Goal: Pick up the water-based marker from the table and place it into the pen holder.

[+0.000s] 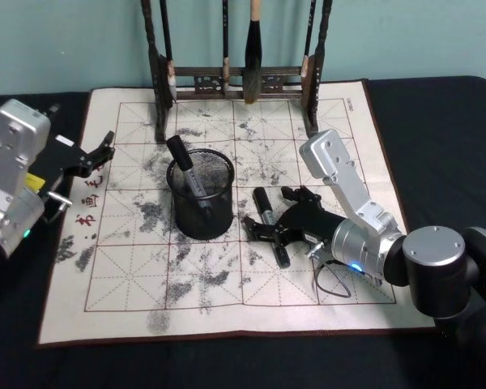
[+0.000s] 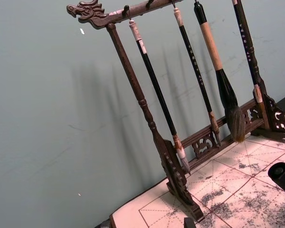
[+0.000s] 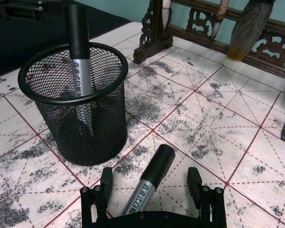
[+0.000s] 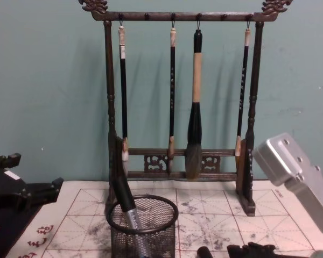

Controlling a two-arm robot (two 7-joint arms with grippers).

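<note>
Water-based marker (image 1: 264, 204), silver barrel, black cap, flat on gridded mat (image 1: 352, 121) inside wide-open right gripper (image 3: 150, 176).

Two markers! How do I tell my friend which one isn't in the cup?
On the ink-spotted mat before the tall brush rack stands a black mesh pen holder. To its right, the marker lies flat between the open fingers of the right gripper. Its twin stands inside the holder; this one lies outside, far from the left gripper at the mat's left edge.
</note>
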